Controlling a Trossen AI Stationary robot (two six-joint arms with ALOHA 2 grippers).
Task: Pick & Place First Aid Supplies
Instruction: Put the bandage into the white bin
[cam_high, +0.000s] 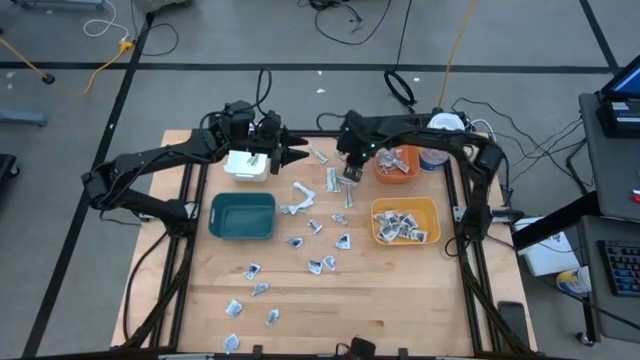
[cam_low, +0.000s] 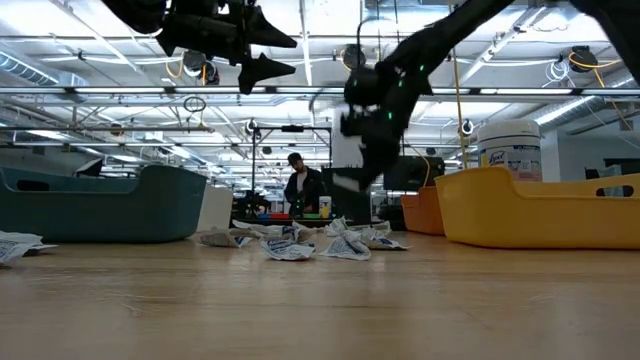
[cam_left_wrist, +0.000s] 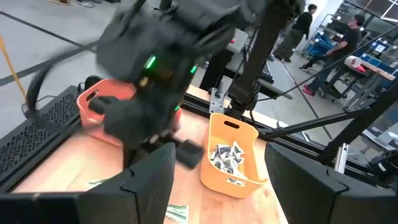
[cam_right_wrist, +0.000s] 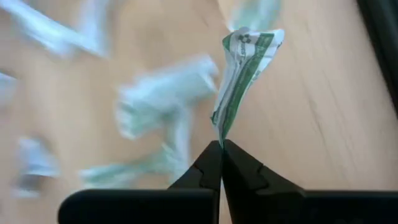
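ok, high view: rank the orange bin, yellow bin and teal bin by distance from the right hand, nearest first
1. Round-cornered orange plastic bin, just right of the right hand, at the table's far edge.
2. Yellow plastic bin, nearer the camera on the right.
3. Teal plastic bin, left half of the table.

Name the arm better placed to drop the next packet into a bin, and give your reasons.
Right. The right gripper is already shut on a green-printed packet, lifted near the orange bin. The left gripper hangs open and empty by the white bin.
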